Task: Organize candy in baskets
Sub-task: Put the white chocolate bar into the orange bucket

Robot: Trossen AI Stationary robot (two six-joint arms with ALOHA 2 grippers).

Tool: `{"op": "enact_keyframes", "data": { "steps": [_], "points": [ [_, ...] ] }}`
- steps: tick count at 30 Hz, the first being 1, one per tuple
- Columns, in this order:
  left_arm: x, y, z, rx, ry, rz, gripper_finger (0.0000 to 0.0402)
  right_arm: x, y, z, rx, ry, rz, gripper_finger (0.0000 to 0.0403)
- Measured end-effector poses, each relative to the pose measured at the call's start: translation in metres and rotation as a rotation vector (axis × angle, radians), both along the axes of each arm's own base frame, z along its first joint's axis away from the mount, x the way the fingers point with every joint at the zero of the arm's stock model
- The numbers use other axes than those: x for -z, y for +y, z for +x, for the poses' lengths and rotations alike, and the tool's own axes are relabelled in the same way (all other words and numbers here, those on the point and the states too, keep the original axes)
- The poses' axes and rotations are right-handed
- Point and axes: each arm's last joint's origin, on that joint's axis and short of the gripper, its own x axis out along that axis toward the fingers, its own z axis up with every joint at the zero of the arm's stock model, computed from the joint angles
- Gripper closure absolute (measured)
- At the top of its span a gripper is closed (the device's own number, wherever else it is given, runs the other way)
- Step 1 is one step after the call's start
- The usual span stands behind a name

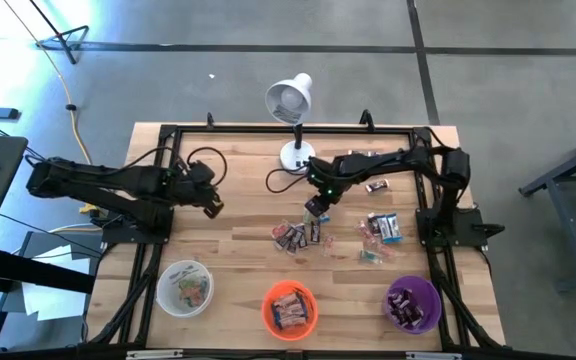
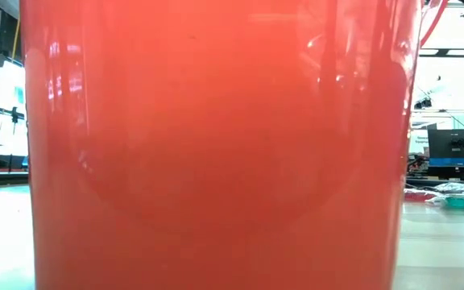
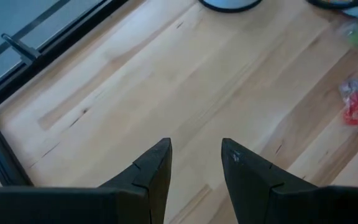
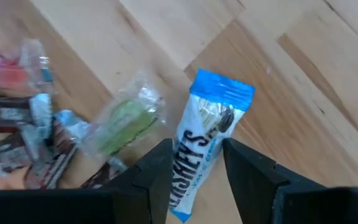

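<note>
Candy: blue bar (image 4: 205, 146) between right gripper's (image 4: 196, 163) fingers, grip unclear, above mid-table pile (image 1: 299, 235); left gripper (image 3: 196, 163) open, empty, far left.

Light wooden butcher-block table (image 1: 238, 250), black metal frame along edges. White desk lamp (image 1: 291, 103) stands on round base at far middle. Loose wrapped candies on bare wood: dark brown cluster (image 1: 298, 235) near centre, blue-and-white pile (image 1: 383, 227) to its right, few greenish ones (image 1: 371, 256) just below that pile. Along near edge, three round baskets in row: white translucent basket (image 1: 185, 288), bright orange basket (image 1: 289, 308), purple basket (image 1: 413, 304), each holding candy.
</note>
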Motion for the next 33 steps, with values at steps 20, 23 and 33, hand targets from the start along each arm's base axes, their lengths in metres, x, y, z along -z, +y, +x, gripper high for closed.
{"op": "enact_keyframes", "data": {
  "steps": [20, 23, 33],
  "points": [
    [-0.002, 0.002, -0.005, 0.020, 0.032, 0.064, 0.0273, 0.010, -0.001, 0.001, 0.062, 0.045, 0.025, 0.0386],
    [-0.002, 0.002, -0.005, 0.018, 0.037, 0.067, 0.0273, 0.000, 0.002, -0.004, 0.079, 0.055, 0.027, 0.0396],
    [-0.002, 0.002, -0.006, 0.032, 0.053, 0.076, 0.0273, -0.091, 0.055, -0.021, 0.144, -0.185, 0.101, 0.0401]
  ]
}}
